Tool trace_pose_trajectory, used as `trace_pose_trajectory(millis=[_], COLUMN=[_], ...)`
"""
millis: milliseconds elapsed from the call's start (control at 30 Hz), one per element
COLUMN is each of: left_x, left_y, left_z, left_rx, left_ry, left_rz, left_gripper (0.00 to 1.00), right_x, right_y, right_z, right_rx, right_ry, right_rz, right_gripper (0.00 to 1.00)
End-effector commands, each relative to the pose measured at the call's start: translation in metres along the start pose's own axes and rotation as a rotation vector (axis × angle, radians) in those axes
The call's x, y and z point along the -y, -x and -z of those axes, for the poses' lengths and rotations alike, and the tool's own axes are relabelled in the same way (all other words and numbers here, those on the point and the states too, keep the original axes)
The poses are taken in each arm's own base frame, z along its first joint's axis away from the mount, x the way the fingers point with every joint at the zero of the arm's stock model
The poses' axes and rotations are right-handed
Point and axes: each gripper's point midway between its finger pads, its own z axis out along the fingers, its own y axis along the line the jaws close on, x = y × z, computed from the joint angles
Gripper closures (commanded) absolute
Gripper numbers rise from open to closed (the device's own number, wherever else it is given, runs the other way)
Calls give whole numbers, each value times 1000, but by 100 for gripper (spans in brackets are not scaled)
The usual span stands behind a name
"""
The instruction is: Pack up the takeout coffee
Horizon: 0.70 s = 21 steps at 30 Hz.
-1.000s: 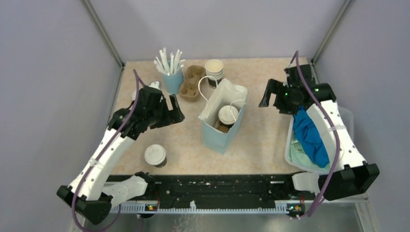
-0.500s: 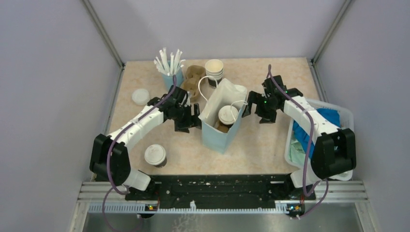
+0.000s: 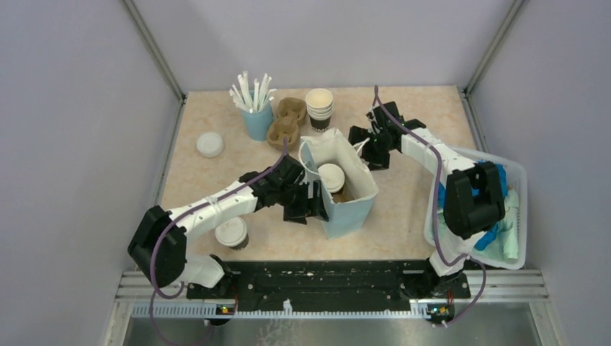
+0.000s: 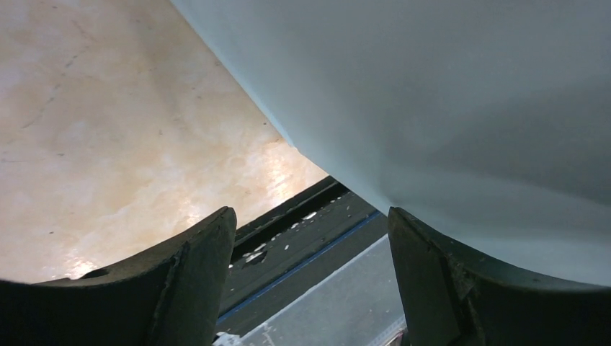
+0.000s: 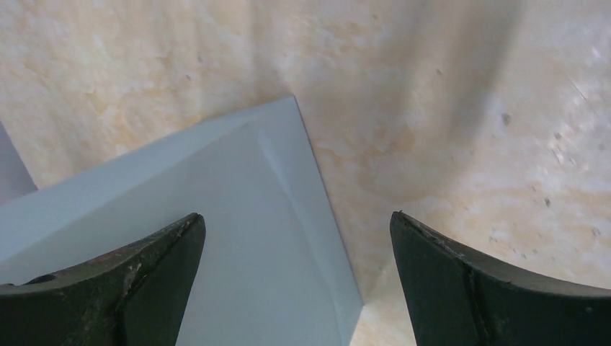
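Presently both claws stand open with nothing clamped. The left gripper (image 3: pixel 308 207) is against the near left wall of the light blue paper bag (image 3: pixel 353 205); its wrist view shows that wall filling the space above the spread fingers. The right gripper (image 3: pixel 364 148) sits at the bag's far right corner, which shows between its parted fingers in its own wrist view.

Location of task items: one capped cup (image 3: pixel 331 176) stands inside the bag, towards the far left of the opening. The second capped cup (image 3: pixel 231 232) stands on the table (image 3: pixel 403 209) near its front edge, just beside the left arm.

Orientation: both cups appear upright, long axis vertical, white lids facing up. The bag stands mouth up.

Risks noted:
- The bag is thin paper. A sideways push from either claw could slide or tip it and topple the cup inside.
- A pinch on the rim could fold the wall inward and narrow the mouth, blocking the second cup.
- The table cup lies close to the left arm, so a careless sweep could knock it over or off the front edge
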Motion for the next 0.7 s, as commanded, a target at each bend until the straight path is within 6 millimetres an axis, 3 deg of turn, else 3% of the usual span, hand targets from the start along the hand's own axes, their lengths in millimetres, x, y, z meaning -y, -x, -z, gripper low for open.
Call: trace_pose_trajectory(millis=[0,133,267,433,533,600,667], left_x=[22,30,30,13,7,10,19], left_y=[11,24,36,26,14,7,1], left_z=[-9,-16,-12,13,36,56,81], left_rx=[47,78,131,193,227,246,277], left_ry=[-77,-87,-55,-7,-19,-44,-95], left_rz=[34,49,48,55,34,15,-25], left_gripper=[17,16,15,10,9,8,7], right_x=[-45,-63,-66,-34,-3,14,17], right_y=[22,32,53,69,80,88,95], right_z=[-9,-21,-22,-8,20,49,90], right_rx=[16,0,26,30,74,117,186], right_ry=[114,121,73,-112,-203,-257,-282], right_rz=[115,133,119,161,162,169,194], right_gripper=[1,1,1,1,1,1,1])
